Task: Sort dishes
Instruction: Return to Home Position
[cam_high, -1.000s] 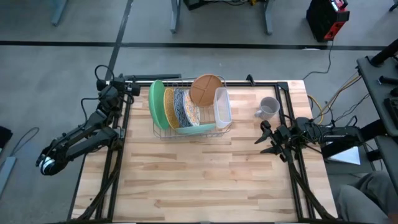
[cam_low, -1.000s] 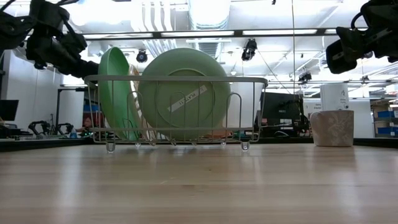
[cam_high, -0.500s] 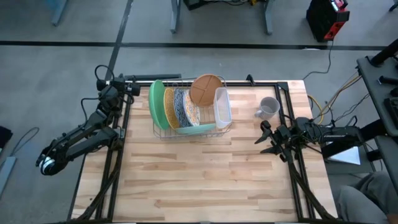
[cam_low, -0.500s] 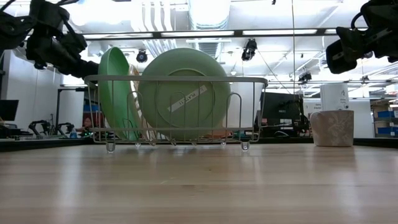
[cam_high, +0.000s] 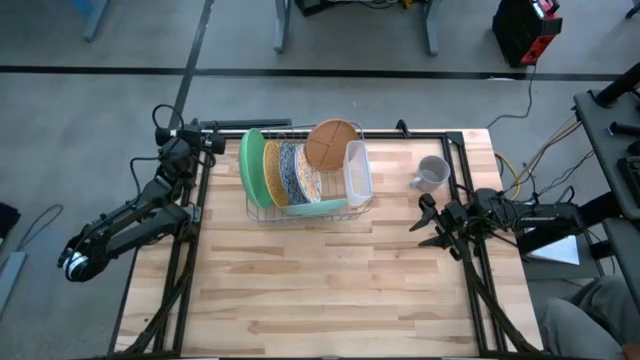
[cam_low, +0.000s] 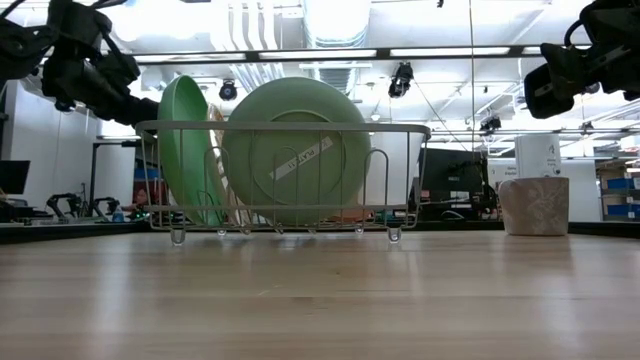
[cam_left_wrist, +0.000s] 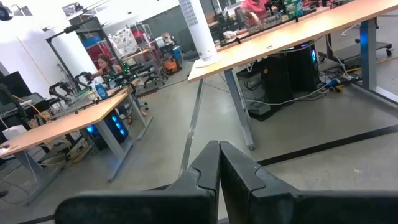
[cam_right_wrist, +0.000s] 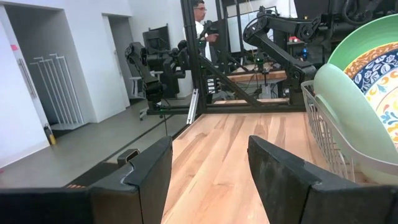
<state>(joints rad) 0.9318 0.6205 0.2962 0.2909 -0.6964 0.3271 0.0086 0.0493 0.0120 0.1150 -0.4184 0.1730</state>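
Plates screened and cropped
In the low view the pale teal plate (cam_low: 296, 150) hides the floral plate (cam_high: 293, 170) and brown plate (cam_high: 331, 143); the right wrist view's edge crops the green plate (cam_right_wrist: 367, 37).

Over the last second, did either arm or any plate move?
Nothing visibly changed. The left gripper stays out past the table's left edge, jaws shut. The right gripper stays at the right edge, jaws open. The plates remain in the dish rack, with the mug beside it.

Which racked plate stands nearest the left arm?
The large bright green plate, outermost in the dish rack; the other five sit farther toward the mug.
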